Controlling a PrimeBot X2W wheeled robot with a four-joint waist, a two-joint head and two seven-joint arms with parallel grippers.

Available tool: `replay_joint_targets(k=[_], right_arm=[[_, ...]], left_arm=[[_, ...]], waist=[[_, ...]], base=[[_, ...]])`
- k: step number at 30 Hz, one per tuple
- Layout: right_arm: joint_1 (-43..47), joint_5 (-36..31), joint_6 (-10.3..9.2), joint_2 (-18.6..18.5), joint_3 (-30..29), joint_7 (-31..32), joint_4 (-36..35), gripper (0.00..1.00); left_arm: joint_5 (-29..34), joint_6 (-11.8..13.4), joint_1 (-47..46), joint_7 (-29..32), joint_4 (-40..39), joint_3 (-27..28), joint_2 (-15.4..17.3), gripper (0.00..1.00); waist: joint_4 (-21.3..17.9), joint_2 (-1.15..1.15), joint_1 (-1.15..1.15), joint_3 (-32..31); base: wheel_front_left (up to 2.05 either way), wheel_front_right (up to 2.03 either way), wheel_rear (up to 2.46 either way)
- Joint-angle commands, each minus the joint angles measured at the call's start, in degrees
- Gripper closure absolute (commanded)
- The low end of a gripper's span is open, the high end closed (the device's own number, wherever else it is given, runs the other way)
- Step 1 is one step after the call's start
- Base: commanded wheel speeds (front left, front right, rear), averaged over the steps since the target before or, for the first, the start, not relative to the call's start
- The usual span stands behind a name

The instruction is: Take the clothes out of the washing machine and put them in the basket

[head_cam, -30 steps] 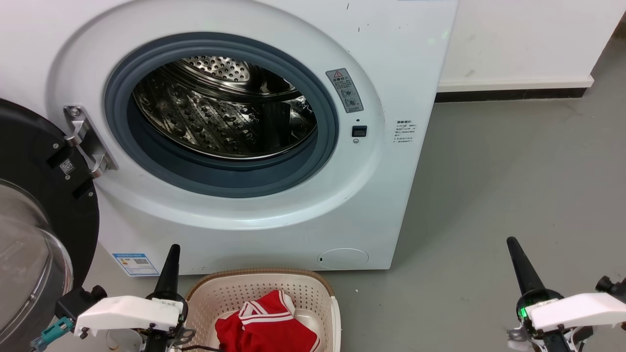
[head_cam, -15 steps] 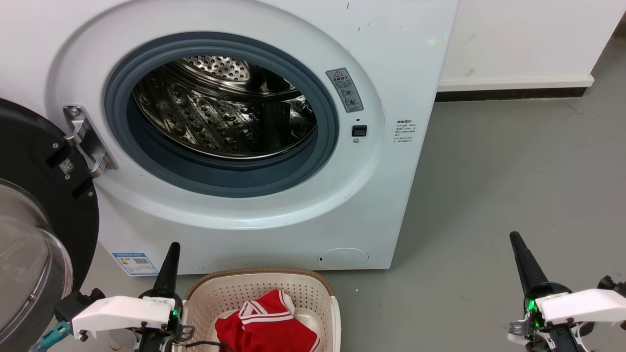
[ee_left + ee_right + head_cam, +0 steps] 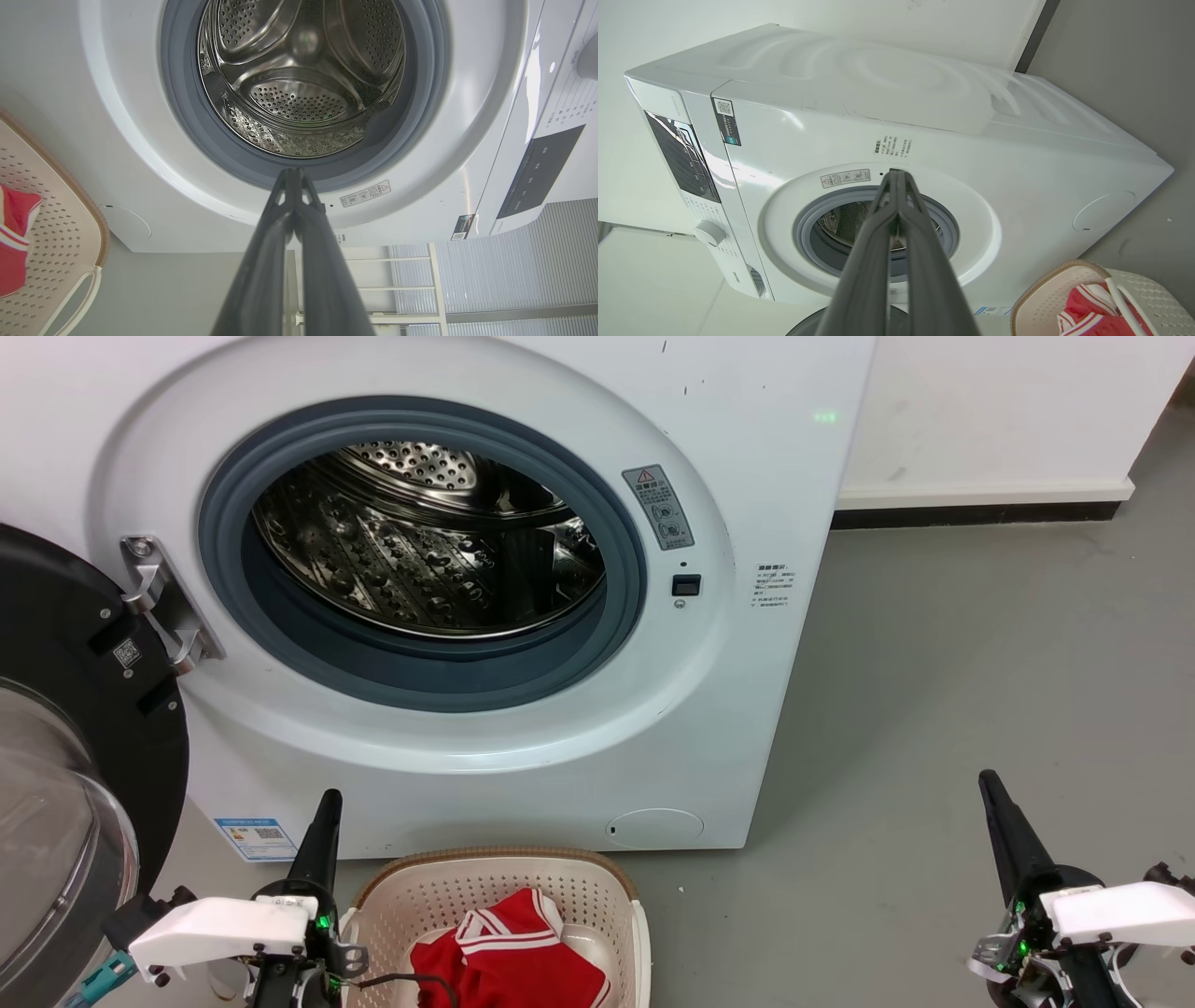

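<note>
1. Clothes [image 3: 509,957] lie red and crumpled inside the basket [image 3: 597,887], on the floor [image 3: 934,663] before the washer [image 3: 747,691].
2. Left gripper [image 3: 329,798] hangs just beside the basket, fingers clenched tip to tip.
3. Right gripper [image 3: 986,779], well apart to the right, is likewise clenched.

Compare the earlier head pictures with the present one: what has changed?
Both shut grippers drifted slightly outward: the left gripper toward the view's left, the right gripper rightward and a little up. Nothing was grasped or released. The clothes in the basket and the open washing machine stayed put.
</note>
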Motion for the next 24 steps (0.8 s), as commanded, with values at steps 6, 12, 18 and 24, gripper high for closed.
replay_joint_targets(k=[6,12,18,24], right_arm=[[-1.89,3.61,-0.01,0.09,-0.45,0.38,0.64,1.00],[-2.10,6.32,-0.01,0.18,-0.70,0.71,1.18,1.00],[-2.75,8.81,-0.02,0.27,-0.93,0.95,1.76,1.00],[-2.83,11.20,-0.02,0.35,-1.19,1.23,2.29,1.00]], left_arm=[[-3.44,-0.54,-1.11,0.71,0.16,0.39,-0.13,1.00],[-6.07,-0.71,-1.36,1.17,0.31,0.66,-0.27,1.00],[-8.62,-0.87,-1.27,1.67,0.45,0.91,-0.38,1.00],[-10.96,-0.97,-1.39,2.06,0.59,1.13,-0.52,1.00]], waist=[[0.01,0.00,0.00,0.04],[0.02,0.00,0.00,0.07],[0.03,0.00,0.00,0.11],[0.04,0.00,0.00,0.14]], base=[[0.00,0.00,0.00],[0.00,0.00,0.00],[0.00,0.00,0.00],[0.00,0.00,0.00]])
